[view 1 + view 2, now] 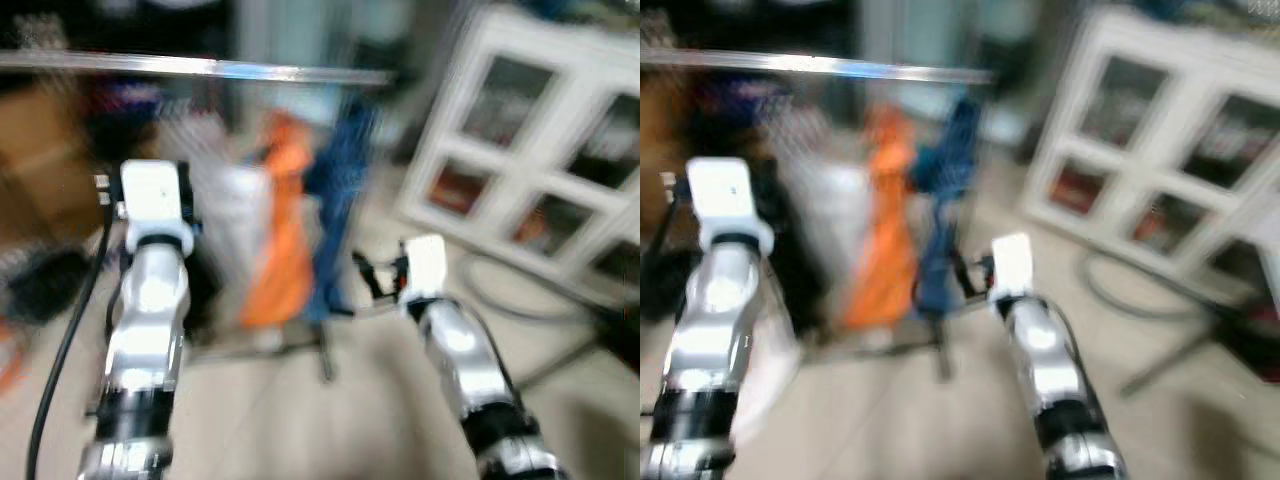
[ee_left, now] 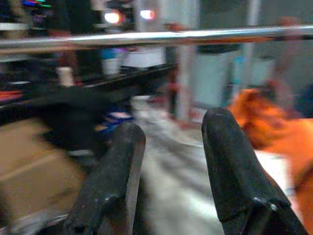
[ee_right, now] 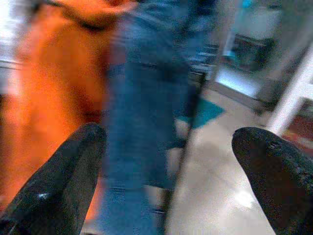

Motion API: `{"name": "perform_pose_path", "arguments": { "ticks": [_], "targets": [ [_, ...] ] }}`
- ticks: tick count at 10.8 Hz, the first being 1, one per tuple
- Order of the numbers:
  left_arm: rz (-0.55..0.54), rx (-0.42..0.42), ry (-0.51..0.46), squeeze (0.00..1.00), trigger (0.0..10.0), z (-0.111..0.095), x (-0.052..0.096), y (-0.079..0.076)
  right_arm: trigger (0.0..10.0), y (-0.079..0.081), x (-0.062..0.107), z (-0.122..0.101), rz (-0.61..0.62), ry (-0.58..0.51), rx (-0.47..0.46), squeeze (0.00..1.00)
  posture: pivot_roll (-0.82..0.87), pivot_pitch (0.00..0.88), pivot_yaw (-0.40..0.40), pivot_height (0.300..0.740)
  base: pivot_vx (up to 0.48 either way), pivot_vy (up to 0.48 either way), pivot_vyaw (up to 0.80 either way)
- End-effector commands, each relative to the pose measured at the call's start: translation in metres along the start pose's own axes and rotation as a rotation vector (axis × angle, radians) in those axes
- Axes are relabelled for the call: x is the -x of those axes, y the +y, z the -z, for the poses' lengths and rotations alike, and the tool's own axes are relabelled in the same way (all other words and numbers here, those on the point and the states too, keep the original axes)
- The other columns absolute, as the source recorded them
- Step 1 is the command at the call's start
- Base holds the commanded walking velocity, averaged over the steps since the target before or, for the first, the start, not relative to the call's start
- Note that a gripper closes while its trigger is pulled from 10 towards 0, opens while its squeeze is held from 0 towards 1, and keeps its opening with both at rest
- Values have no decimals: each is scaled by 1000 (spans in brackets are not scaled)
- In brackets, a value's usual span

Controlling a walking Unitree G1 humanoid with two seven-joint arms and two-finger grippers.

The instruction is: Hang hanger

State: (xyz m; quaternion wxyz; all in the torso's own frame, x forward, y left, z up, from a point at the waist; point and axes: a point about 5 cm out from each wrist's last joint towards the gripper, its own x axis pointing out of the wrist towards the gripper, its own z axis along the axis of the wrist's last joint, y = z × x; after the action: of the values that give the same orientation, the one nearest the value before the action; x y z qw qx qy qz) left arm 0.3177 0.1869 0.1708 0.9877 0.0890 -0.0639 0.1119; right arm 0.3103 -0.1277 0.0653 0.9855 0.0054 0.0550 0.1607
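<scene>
All views are blurred. A silver clothes rail (image 1: 200,67) crosses the top of the scene, with a pale garment (image 1: 215,200), an orange garment (image 1: 285,230) and a blue garment (image 1: 340,190) hanging from it. My left arm (image 1: 150,290) is raised in front of the pale garment. In the left wrist view my left gripper (image 2: 168,132) is open below the rail (image 2: 156,36), with nothing between its fingers. My right gripper (image 3: 168,142) is wide open and empty, facing the blue garment (image 3: 146,98) beside the orange one (image 3: 49,88). I cannot make out a hanger.
A white cabinet with glass doors (image 1: 530,150) stands at the right. The rack's foot (image 1: 325,350) rests on the pale floor between my arms. A black cable (image 1: 60,350) runs down at the left, and a hose (image 1: 500,290) lies on the floor near the cabinet.
</scene>
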Motion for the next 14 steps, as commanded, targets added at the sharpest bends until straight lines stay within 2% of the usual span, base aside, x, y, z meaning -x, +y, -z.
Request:
{"name": "perform_pose_path", "arguments": {
  "ticks": [1, 2, 3, 4, 5, 7, 8, 9, 12, 13, 14],
  "targets": [
    [32, -2, -32, 0, 10000, -7, 0, -5, 10000, -6, -1, -5, 33, -19, 1, 0, 76, 0, -86, 740, 458, 0, 0],
    [49, -6, -80, 0, 10000, -14, -1, -6, 10000, -8, -2, -10, 56, -42, 6, 0, 76, 0, -85, 740, 458, 0, 0],
    [63, -41, -146, 0, 10000, -27, -1, -9, 10000, -10, -6, -30, 88, -119, -10, 518, 76, 1, -83, 740, 0, 0, 0],
    [67, -45, -170, 0, 10000, -33, -2, -10, 10000, -9, -9, -47, 91, -186, -44, 1000, 73, 1, -81, 740, 0, 0, 0],
    [75, -63, -176, 0, 10000, -34, -2, -15, 10000, -1, -18, -71, 25, -257, -83, 1000, 71, 0, -79, 740, 0, 0, 0],
    [83, 6, -92, 0, 10000, -18, 0, -16, 10000, 2, -27, -54, 11, -161, -93, 1000, 74, 0, -80, 740, 0, 0, 0],
    [98, 63, -10, 0, 10000, -4, 4, -18, 10000, 5, -32, -52, 5, -136, -114, 1000, 81, 0, -85, 740, 0, 0, 0],
    [110, 64, 23, 0, 10000, 5, 12, -19, 10000, 11, -39, -60, -13, -156, -141, 1000, 95, 4, -89, 740, 0, 0, 0],
    [126, 41, 4, 0, 10000, 4, 22, -23, 10000, 21, -56, -81, -28, -190, -199, 1000, 120, 17, -104, 740, 0, 0, 0],
    [122, 27, 23, 0, 10000, 8, 26, -20, 10000, 24, -63, -86, -32, -170, -174, 1000, 140, 25, -116, 740, 0, 0, 0],
    [112, 18, 34, 0, 10000, 11, 29, -16, 10000, 25, -67, -88, -30, -152, -160, 0, 152, 31, -125, 740, 0, 0, 0]
  ]
}}
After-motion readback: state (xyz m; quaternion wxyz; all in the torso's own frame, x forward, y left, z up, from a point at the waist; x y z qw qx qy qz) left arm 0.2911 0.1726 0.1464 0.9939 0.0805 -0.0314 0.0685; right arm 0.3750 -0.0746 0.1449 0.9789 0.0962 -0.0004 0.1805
